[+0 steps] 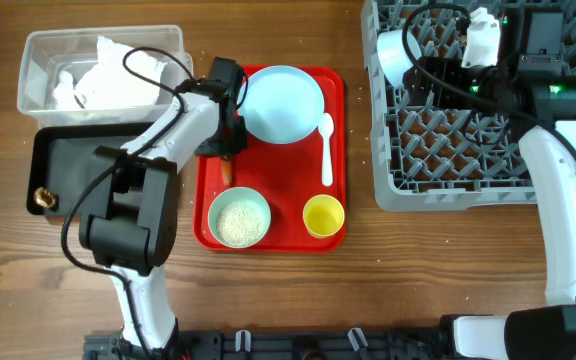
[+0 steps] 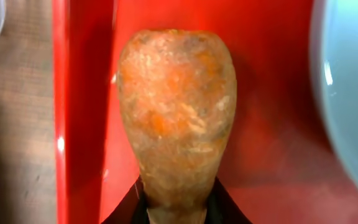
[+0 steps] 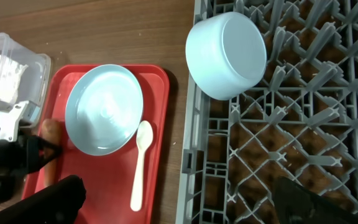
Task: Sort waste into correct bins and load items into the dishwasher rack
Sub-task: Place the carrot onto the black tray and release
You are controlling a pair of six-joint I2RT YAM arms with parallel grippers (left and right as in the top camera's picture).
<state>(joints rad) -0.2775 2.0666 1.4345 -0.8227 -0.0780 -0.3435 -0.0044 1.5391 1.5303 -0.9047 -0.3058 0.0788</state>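
My left gripper is shut on the orange carrot at the left edge of the red tray; the carrot's lower end shows in the overhead view. On the tray are the light blue plate, the white spoon, a light blue bowl of white rice and the yellow cup. My right gripper is open and empty over the grey rack. A second light blue bowl lies on its side in the rack's far left corner.
The clear tub at the far left holds the crumpled white napkin. The black tray in front of it holds a small brown lump. My left arm reaches across the black tray.
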